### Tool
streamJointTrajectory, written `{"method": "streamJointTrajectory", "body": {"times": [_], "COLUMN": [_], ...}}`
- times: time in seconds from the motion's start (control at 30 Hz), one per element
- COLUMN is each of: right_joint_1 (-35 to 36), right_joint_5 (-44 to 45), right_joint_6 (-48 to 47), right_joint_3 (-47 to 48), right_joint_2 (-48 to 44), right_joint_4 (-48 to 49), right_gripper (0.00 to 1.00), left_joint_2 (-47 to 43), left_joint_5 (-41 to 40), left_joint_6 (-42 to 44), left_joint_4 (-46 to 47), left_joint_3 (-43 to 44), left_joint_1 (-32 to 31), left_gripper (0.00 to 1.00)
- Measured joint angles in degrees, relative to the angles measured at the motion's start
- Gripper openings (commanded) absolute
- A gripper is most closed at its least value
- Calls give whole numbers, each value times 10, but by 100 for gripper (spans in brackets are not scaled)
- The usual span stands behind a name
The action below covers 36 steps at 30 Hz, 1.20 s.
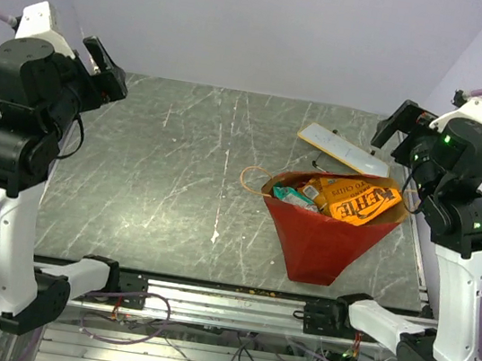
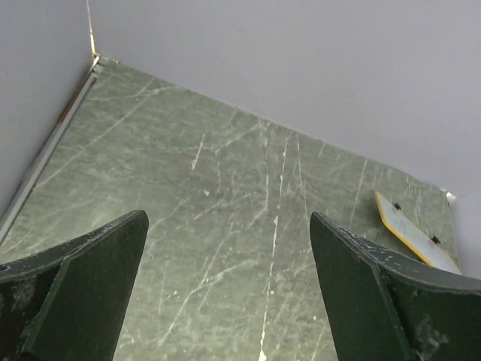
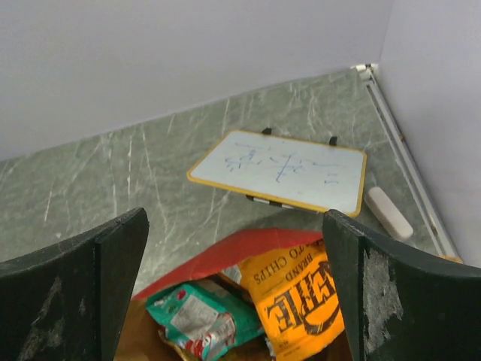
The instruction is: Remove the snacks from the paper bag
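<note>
The red paper bag [image 1: 319, 238] stands at the right of the table with its mouth open and a tan loop handle [image 1: 249, 178] hanging to the left. Snacks fill its top: an orange chip bag [image 1: 360, 201] and a teal packet [image 1: 293, 197] are clearest. My right gripper [image 1: 399, 130] is open and empty, raised above and behind the bag. In the right wrist view [image 3: 234, 218] it looks down on the bag's red rim [image 3: 225, 252], the orange chip bag [image 3: 301, 301] and the teal packet [image 3: 199, 316]. My left gripper [image 1: 105, 68] is open and empty, raised at the far left [image 2: 228, 222].
A small whiteboard with a yellow frame [image 1: 341, 147] lies flat behind the bag, also in the left wrist view [image 2: 413, 233] and the right wrist view [image 3: 282, 169]. A white eraser [image 3: 389, 212] lies by the right table edge. Walls close the back and sides.
</note>
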Motion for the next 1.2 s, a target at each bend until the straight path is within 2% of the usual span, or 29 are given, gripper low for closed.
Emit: {"method": "streamJointTrajectory", "body": {"times": [0.2,0.47,0.87,1.03,1.2], "right_joint_1": [0,-1,-3,-3,-3], "right_joint_5": [-26,-69,-136,-184,-210], "right_joint_6": [24,63,100,93,76], "right_joint_3": [-13,-48,-71,-62,-37], "right_joint_2": [-25,-73,-69,-34,23], "right_joint_4": [-55,-118,-143,-141,-144], "right_gripper": [100,100,100,100,100], "left_joint_2": [-49,-106,-161,-156,-160], "left_joint_5": [37,146,345,386,383], "left_joint_6": [-12,-50,-188,-257,-328], "left_joint_4": [-7,11,157,226,297], "left_joint_3": [-66,-199,-475,-541,-595], "left_joint_1": [-7,-18,-30,-50,-100], "left_gripper": [99,99,99,100,100]}}
